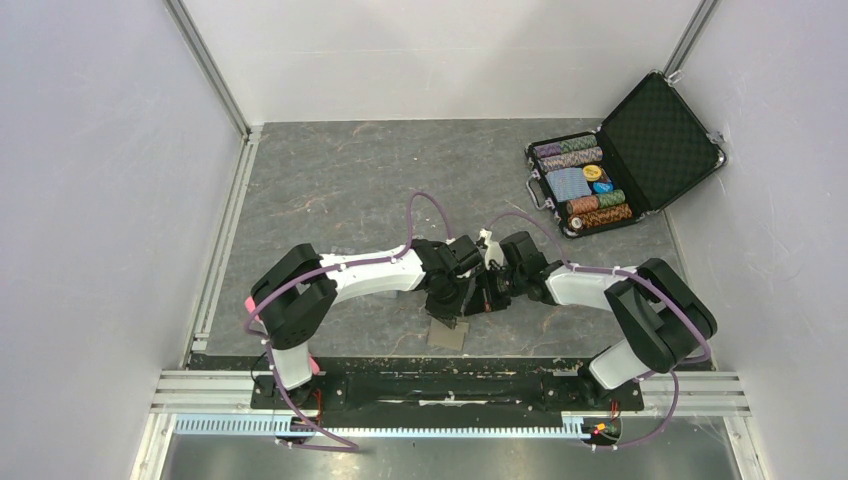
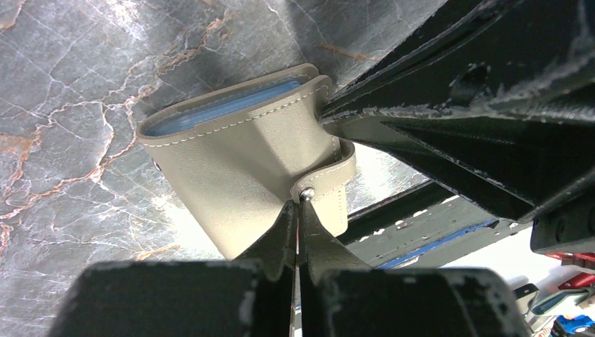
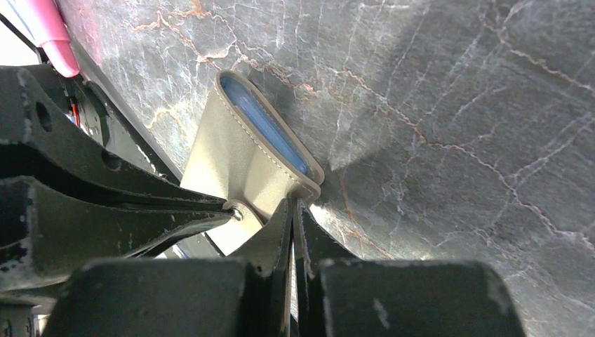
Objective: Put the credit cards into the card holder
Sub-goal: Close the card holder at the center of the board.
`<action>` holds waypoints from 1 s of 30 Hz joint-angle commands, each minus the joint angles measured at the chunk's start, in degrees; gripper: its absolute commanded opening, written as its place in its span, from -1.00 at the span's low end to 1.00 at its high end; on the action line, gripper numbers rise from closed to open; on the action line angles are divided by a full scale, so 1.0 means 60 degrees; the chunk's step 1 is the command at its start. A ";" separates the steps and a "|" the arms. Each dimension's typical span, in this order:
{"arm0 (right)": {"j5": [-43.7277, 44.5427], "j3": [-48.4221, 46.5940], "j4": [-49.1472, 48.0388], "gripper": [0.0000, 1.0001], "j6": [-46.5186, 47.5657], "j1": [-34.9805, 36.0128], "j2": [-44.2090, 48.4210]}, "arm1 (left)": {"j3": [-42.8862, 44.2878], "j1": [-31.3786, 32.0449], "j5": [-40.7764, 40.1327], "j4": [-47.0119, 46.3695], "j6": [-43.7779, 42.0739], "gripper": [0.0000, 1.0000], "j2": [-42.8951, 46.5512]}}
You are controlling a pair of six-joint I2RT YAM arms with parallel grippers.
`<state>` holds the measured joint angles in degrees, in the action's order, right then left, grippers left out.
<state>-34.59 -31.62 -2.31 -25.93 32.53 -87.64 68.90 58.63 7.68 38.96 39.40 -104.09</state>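
Card holder (image 2: pixel 231 168) looks light, soft and floppy, best taken at its stitched edges; left gripper (image 2: pixel 299 207) pinches the snap tab (image 2: pixel 306 191), right gripper (image 3: pixel 293 205) a corner, both fully closed.

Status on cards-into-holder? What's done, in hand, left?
Not done, probably: flat, card-like things still lie on the table by the left arm; whether any sit in the blue pockets is hidden. In hand: left claw and right claw both pinch the card holder, folded nearly shut. Left: open it and put the cards in.
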 commanded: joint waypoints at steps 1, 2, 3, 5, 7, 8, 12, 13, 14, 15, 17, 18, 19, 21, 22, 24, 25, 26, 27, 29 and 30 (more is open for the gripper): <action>0.0298 0.0170 0.0221 -1.00 0.0258 0.0071 0.0218 | -0.0185 0.0083 -0.0388 0.0162 0.0131 -0.95 -0.0149; 0.0301 0.0172 0.0219 -1.00 0.0264 0.0060 0.0224 | -0.0145 0.0086 -0.0419 0.0197 0.0128 -0.95 -0.0135; 0.0297 0.0172 0.0221 -1.00 0.0275 0.0070 0.0264 | -0.0097 0.0079 -0.0484 0.0236 0.0102 -0.95 -0.0113; 0.0278 0.0157 0.0216 -1.00 0.0296 0.0063 0.0328 | -0.0048 0.0087 -0.0533 0.0245 0.0100 -0.96 -0.0086; 0.0140 0.0183 0.0116 -1.00 0.0320 0.0064 0.0454 | -0.0029 0.0086 -0.0522 0.0274 0.0107 -0.95 -0.0125; 0.0072 0.0199 0.0058 -1.00 0.0340 0.0074 0.0549 | -0.0029 0.0086 -0.0503 0.0282 0.0103 -0.95 -0.0161; -0.0161 0.0294 -0.0050 -1.00 0.0422 0.0067 0.1039 | -0.0087 0.0079 -0.0475 0.0289 0.0100 -0.96 -0.0259; -0.0214 0.0352 -0.0093 -1.00 0.0427 0.0071 0.1170 | -0.0088 0.0086 -0.0471 0.0299 0.0100 -0.95 -0.0268; -0.0278 0.0405 -0.0151 -1.00 0.0427 0.0071 0.1284 | -0.0088 0.0079 -0.0489 0.0318 0.0095 -0.95 -0.0273; -0.0333 0.0450 -0.0191 -1.00 0.0418 0.0069 0.1364 | -0.0093 0.0085 -0.0496 0.0318 0.0101 -0.96 -0.0287; -0.0476 0.0558 -0.0294 -1.00 0.0383 0.0071 0.1459 | -0.0088 0.0079 -0.0518 0.0333 0.0086 -0.96 -0.0302; -0.0535 0.0614 -0.0342 -1.00 0.0361 0.0073 0.1447 | -0.0088 0.0086 -0.0519 0.0340 0.0092 -0.95 -0.0308; -0.0600 0.0664 -0.0403 -1.00 0.0307 0.0075 0.1440 | -0.0075 0.0086 -0.0513 0.0355 0.0088 -0.96 -0.0339; -0.0740 0.0759 -0.0591 -1.00 0.0193 0.0111 0.1356 | -0.0071 0.0085 -0.0515 0.0360 0.0070 -0.95 -0.0359; -0.0801 0.0799 -0.0684 -1.00 0.0146 0.0136 0.1312 | -0.0084 0.0086 -0.0517 0.0363 0.0071 -0.96 -0.0374; -0.0924 0.0818 -0.0821 -1.00 0.0070 0.0229 0.1148 | -0.0103 0.0086 -0.0531 0.0362 0.0066 -0.95 -0.0368; -0.0969 0.0816 -0.0891 -1.00 0.0034 0.0263 0.1095 | -0.0116 0.0086 -0.0532 0.0362 0.0069 -0.96 -0.0374; -0.1021 0.0829 -0.0977 -1.00 -0.0002 0.0312 0.1047 | -0.0115 0.0086 -0.0532 0.0362 0.0065 -0.95 -0.0380; -0.1070 0.0829 -0.1108 -1.00 -0.0057 0.0352 0.1022 | -0.0131 0.0076 -0.0526 0.0362 0.0061 -0.96 -0.0383; -0.1130 0.0817 -0.1302 -1.00 -0.0164 0.0447 0.0942 | -0.0146 0.0086 -0.0533 0.0360 0.0069 -0.95 -0.0405; -0.1149 0.0794 -0.1368 -1.00 -0.0195 0.0495 0.0901 | -0.0146 0.0087 -0.0530 0.0362 0.0057 -0.95 -0.0410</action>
<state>-38.57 -26.96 -6.20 -26.24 33.74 -81.19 68.93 58.63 7.42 39.57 39.77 -104.29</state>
